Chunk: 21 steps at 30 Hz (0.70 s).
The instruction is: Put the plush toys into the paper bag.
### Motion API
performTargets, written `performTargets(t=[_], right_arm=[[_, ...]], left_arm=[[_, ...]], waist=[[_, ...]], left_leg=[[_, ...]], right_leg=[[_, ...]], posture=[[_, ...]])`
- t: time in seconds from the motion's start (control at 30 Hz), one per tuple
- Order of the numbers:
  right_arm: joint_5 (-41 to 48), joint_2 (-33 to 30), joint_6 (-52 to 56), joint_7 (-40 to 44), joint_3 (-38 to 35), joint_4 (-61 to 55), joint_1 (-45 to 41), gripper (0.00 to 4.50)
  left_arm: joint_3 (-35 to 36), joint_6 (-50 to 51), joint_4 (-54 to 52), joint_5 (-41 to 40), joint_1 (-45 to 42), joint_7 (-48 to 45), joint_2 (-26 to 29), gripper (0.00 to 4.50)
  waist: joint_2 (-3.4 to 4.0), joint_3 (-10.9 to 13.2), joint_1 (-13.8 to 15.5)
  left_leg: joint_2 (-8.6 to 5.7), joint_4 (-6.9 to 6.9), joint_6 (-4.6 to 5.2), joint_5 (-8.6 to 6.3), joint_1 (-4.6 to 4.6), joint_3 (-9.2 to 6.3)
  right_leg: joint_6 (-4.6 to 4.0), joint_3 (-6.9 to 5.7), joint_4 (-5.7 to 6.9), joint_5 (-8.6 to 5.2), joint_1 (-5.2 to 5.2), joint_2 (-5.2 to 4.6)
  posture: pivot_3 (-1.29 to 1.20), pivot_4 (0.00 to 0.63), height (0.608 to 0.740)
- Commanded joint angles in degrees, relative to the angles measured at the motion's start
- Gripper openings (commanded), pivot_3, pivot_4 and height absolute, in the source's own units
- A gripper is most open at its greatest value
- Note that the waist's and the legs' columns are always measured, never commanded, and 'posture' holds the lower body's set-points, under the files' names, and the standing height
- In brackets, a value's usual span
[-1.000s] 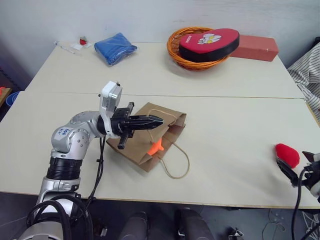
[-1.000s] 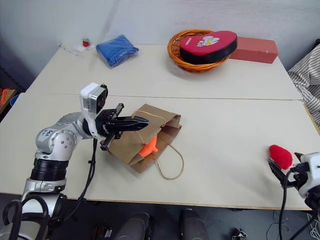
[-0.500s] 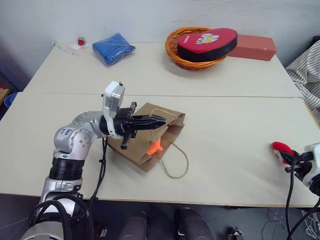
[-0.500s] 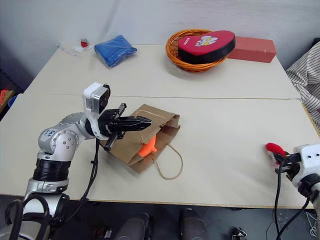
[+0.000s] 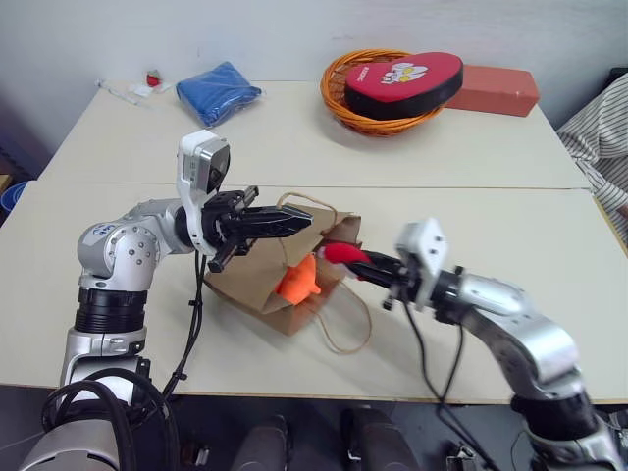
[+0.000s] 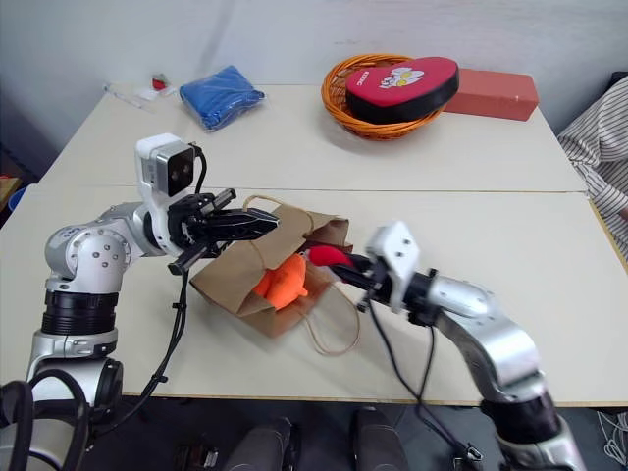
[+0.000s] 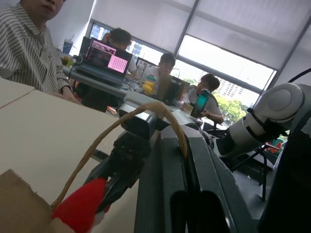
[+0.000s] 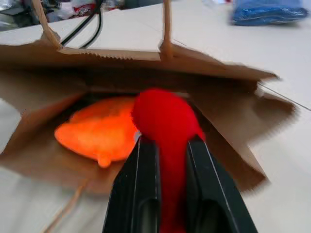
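The brown paper bag [image 5: 250,285] lies on its side in the middle of the table, mouth toward my right arm. My left gripper [image 5: 306,219] is shut on the bag's upper cord handle [image 7: 121,126] and holds the top side up, so the mouth gapes. The orange plush toy [image 5: 297,280] lies just inside the mouth. My right gripper [image 5: 355,263] is shut on the red plush toy [image 8: 163,116] and holds it at the bag's opening, right above the orange plush toy [image 8: 97,131].
At the back stand an orange wicker basket [image 5: 330,98] holding a red heart cushion [image 5: 402,78], a reddish box [image 5: 500,90] and a folded blue cloth [image 5: 218,93]. The bag's lower handle loop [image 5: 343,329] trails on the table. A person's striped sleeve [image 5: 599,128] shows at the right edge.
My right gripper closed on the red toy at the table's right edge and swung left with it to the bag's mouth. My left gripper rose a little, lifting the handle.
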Motion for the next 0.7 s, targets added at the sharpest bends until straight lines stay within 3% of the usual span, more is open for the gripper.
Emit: performTargets(t=[0.03, 0.3, 0.47, 0.6, 0.7], right_arm=[[-4.43, 2.10, -1.09, -1.87, 2.79, 4.28, -3.80, 0.16], [-9.63, 10.74, -1.27, -4.37, 7.84, 16.03, -10.96, 0.16], [-11.12, 17.42, -6.12, -6.19, 6.29, 24.91, -12.53, 0.16], [-11.25, 17.38, -6.98, -3.09, 6.60, 23.73, -11.73, 1.51], [-8.28, 13.68, -3.19, 0.88, 4.77, 17.90, -10.26, 2.57]], left_arm=[[1.49, 1.63, -2.48, -2.45, 0.02, -0.16, 0.65, 0.00], [1.96, 1.61, -3.88, -2.76, 1.43, 0.86, 0.18, 0.00], [1.95, 1.53, -4.64, -2.97, 2.01, 1.27, -0.06, 0.00], [2.16, 1.05, -5.30, -2.89, 2.64, 1.66, 0.00, 0.00], [2.61, 0.61, -5.70, -2.76, 3.16, 1.96, 0.34, 0.00]], waist=[[0.00, 0.00, -0.13], [0.00, 0.00, -1.25], [0.00, -0.01, -1.79], [0.01, 0.00, -1.87], [0.01, 0.00, -1.67]], left_leg=[[0.00, 0.00, 0.00, 0.00, 0.00, 0.00], [0.04, -0.06, -0.02, 0.01, -0.01, 0.01], [0.03, -0.05, -0.02, 0.01, 0.00, 0.01], [0.03, -0.05, -0.02, 0.01, 0.00, 0.01], [0.03, -0.05, -0.02, 0.01, -0.01, 0.01]], right_leg=[[0.00, -0.01, 0.01, 0.00, -0.01, 0.00], [0.00, 0.00, 0.10, 0.00, -0.10, 0.05], [0.00, -0.01, 0.14, 0.00, -0.11, 0.04], [0.00, 0.00, 0.15, 0.00, -0.12, 0.04], [0.00, -0.01, 0.13, 0.00, -0.12, 0.04]], posture=[[0.00, 0.150, 0.740], [0.00, 0.150, 0.740], [0.00, 0.150, 0.740], [0.00, 0.150, 0.740], [0.00, 0.150, 0.740]])
